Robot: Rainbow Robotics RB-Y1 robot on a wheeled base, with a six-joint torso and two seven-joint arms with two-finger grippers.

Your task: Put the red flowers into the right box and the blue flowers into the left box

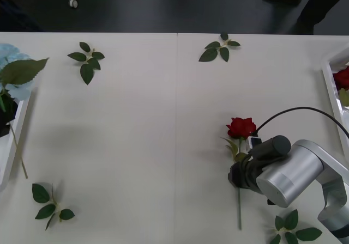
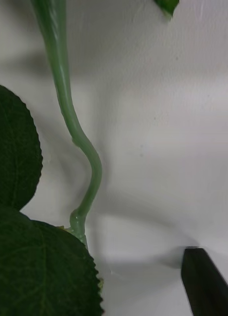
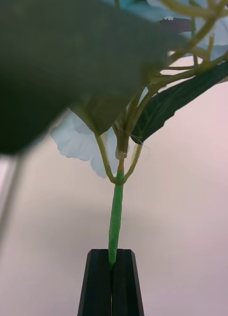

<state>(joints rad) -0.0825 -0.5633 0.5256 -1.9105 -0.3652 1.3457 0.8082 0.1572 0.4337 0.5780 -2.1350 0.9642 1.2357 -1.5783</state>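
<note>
A red flower [image 1: 241, 127] lies on the white table right of centre, its stem [image 1: 239, 211] running toward the near edge. My right gripper [image 1: 235, 176] is low over that stem and open. In the right wrist view the green stem [image 2: 69, 108] runs between its fingers, with one black finger [image 2: 203, 281] showing and the other hidden by a leaf [image 2: 40, 271]. My left gripper [image 3: 112, 284] is shut on the stem [image 3: 115, 217] of a blue flower [image 3: 79, 143]. That blue flower [image 1: 12, 56] hangs over the left box [image 1: 15, 129]. The right box [image 1: 330, 91] holds another red flower [image 1: 342, 78].
Loose leaf sprigs lie at the far left [image 1: 87, 61], far middle [image 1: 218, 48], near left [image 1: 49, 203] and near right [image 1: 292, 230]. The blue flower's stem [image 1: 19, 154] hangs over the left box's rim. Dark floor lies beyond the far edge.
</note>
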